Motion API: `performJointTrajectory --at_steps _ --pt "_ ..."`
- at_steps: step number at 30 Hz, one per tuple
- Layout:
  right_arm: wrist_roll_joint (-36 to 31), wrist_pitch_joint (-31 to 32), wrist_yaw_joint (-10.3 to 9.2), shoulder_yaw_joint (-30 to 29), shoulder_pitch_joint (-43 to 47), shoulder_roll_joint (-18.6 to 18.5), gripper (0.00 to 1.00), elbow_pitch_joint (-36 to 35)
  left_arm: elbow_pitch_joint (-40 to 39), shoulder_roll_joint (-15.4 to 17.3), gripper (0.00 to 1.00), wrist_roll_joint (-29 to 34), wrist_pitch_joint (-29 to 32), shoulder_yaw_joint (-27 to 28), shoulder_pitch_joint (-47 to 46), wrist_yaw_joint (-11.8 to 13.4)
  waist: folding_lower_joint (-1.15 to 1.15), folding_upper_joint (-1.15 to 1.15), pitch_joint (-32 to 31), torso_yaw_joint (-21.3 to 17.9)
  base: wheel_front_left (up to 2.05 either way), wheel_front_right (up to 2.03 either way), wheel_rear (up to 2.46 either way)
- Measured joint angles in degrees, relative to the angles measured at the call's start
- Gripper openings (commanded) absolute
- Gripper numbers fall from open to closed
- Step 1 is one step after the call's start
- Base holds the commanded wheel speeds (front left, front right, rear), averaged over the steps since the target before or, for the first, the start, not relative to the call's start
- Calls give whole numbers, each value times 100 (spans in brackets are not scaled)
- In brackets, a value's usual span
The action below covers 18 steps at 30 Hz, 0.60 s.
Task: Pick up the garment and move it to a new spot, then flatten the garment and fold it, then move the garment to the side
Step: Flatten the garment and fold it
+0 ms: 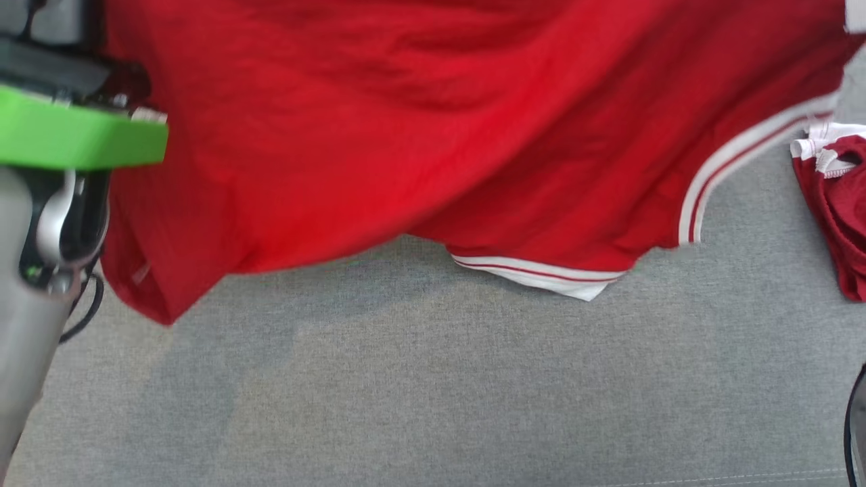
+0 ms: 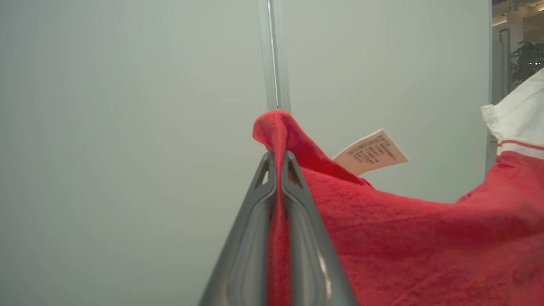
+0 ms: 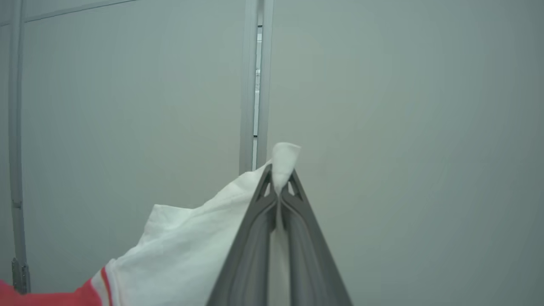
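Observation:
A red garment (image 1: pixel 406 135) with white and red striped trim hangs spread across the upper head view, lifted above the grey fabric surface (image 1: pixel 433 385). In the left wrist view my left gripper (image 2: pixel 278 159) is shut on a red corner of the garment (image 2: pixel 403 238), beside a white care label (image 2: pixel 370 152). In the right wrist view my right gripper (image 3: pixel 279 174) is shut on a white corner of the garment (image 3: pixel 191 238). My left arm with its green band (image 1: pixel 67 135) rises at the left edge of the head view.
A second red and white garment (image 1: pixel 835 196) lies crumpled at the right edge of the grey surface. Pale wall panels (image 3: pixel 382 127) with a vertical seam stand beyond both grippers. A dark cable (image 1: pixel 854 426) curves at the lower right edge.

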Motion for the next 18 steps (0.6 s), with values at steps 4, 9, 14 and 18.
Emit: performJointTrajectory --at_steps 4,9,14,18 --pt "96 -242 -1 257 -821 86 0 1128 1070 -419 0 -1 -142 -175 -771 -345 0 0 115 53 0 0 0" --pt "218 -870 -2 311 -2046 312 0 2629 2700 -1133 0 3 -437 -241 -1852 -711 0 0 261 189 0 0 0" --pt "190 -1708 -4 308 -3149 588 0 3872 4219 -1738 0 -59 -583 3 -2735 -890 0 0 411 316 0 0 0" --pt "182 -1956 -4 377 -3724 815 0 4476 4819 -1927 0 -30 -604 487 -3167 -922 0 0 514 326 0 0 0"
